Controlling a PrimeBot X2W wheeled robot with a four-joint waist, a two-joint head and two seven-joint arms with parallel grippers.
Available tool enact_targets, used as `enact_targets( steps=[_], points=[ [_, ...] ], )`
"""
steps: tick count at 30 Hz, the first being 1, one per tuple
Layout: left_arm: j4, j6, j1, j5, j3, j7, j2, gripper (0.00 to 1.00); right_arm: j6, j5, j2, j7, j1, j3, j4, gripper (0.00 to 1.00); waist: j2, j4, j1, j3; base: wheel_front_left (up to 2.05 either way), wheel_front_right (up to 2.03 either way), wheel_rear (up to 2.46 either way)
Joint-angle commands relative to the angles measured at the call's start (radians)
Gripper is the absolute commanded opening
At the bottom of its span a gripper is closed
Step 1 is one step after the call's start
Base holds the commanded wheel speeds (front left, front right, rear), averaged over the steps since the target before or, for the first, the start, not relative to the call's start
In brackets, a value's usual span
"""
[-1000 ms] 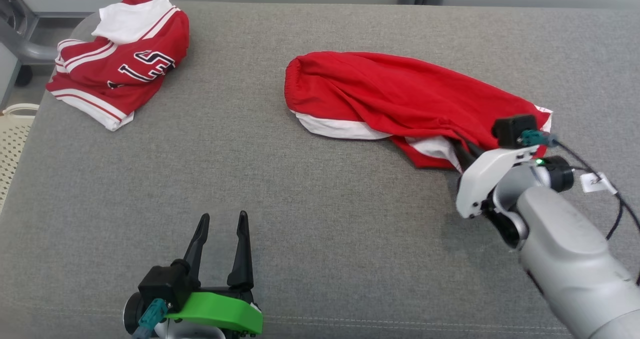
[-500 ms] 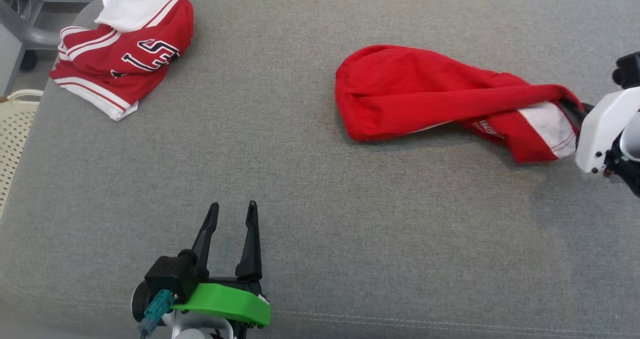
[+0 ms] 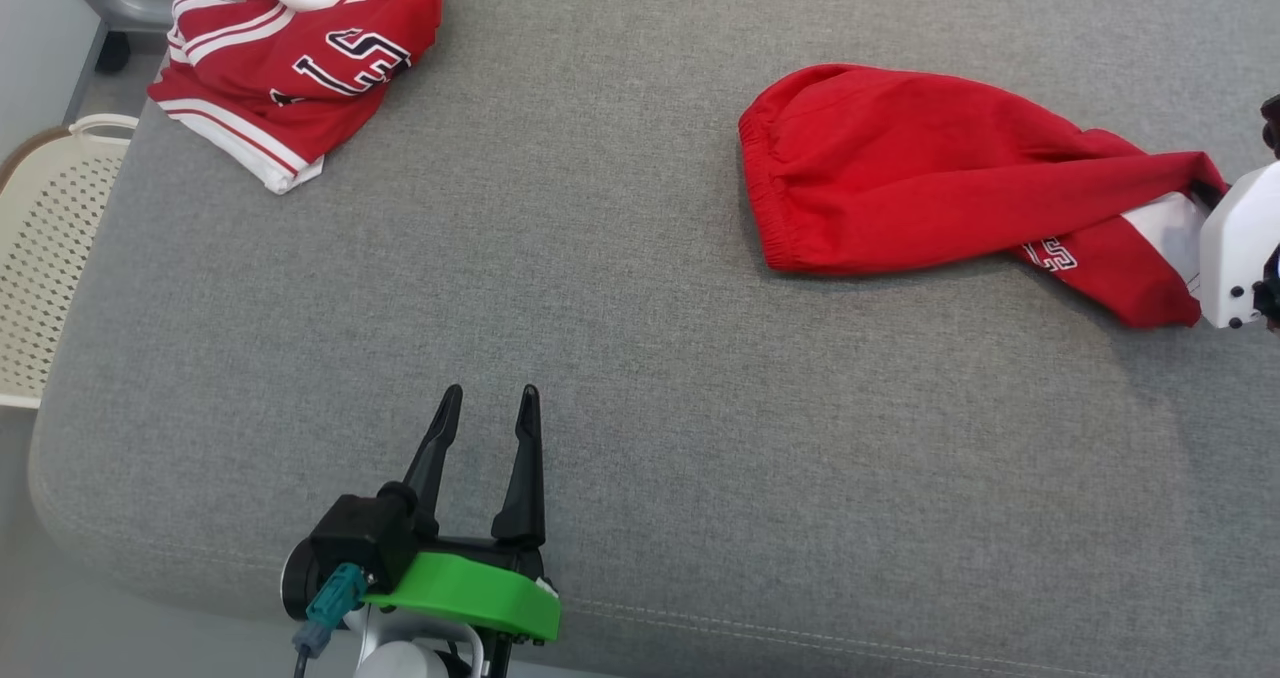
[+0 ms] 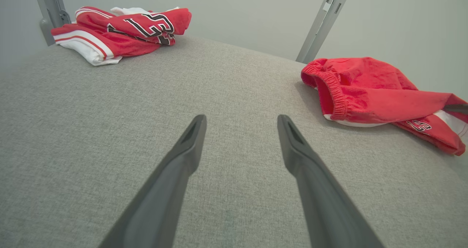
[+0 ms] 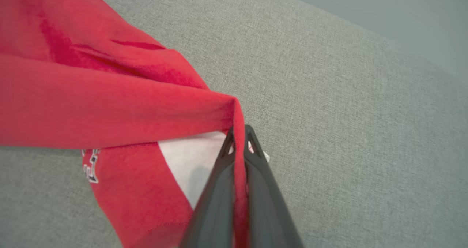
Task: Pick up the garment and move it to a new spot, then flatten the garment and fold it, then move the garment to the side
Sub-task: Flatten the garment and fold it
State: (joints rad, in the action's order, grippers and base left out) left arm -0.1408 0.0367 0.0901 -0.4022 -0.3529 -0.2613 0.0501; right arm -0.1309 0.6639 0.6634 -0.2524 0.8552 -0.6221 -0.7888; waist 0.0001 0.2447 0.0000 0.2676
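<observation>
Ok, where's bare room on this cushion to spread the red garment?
Bare: the wide middle of the cushion, between left gripper, red-and-white jersey and red garment. Crowded: the right edge, where the right gripper pinches the garment.

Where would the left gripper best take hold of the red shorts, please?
Probably the elastic waistband of the red shorts, approached from the robot's left: that gathered edge faces the open left gripper, opposite the hem pinched by the right gripper.

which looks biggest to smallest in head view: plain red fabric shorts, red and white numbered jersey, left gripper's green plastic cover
1. plain red fabric shorts
2. red and white numbered jersey, cropped at top
3. green plastic cover, though nearest the camera
</observation>
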Motion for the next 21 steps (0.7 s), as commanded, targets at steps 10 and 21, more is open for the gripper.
enact_targets(
  steps=[10,21],
  points=[
    [-0.005,-0.007,0.024,0.013,-0.013,-0.004,0.001,1.0,0.001,-0.09,0.027,0.169,0.089,-0.108,-0.116,0.7,-0.0001,0.025,0.0,0.037,0.0,0.0,0.0],
    [0.014,-0.018,0.008,0.037,-0.013,-0.004,0.001,1.0,0.001,-0.056,-0.018,0.334,0.092,-0.18,-0.195,1.0,-0.0001,-0.04,0.0,0.001,0.0,0.0,0.0]
  ],
)
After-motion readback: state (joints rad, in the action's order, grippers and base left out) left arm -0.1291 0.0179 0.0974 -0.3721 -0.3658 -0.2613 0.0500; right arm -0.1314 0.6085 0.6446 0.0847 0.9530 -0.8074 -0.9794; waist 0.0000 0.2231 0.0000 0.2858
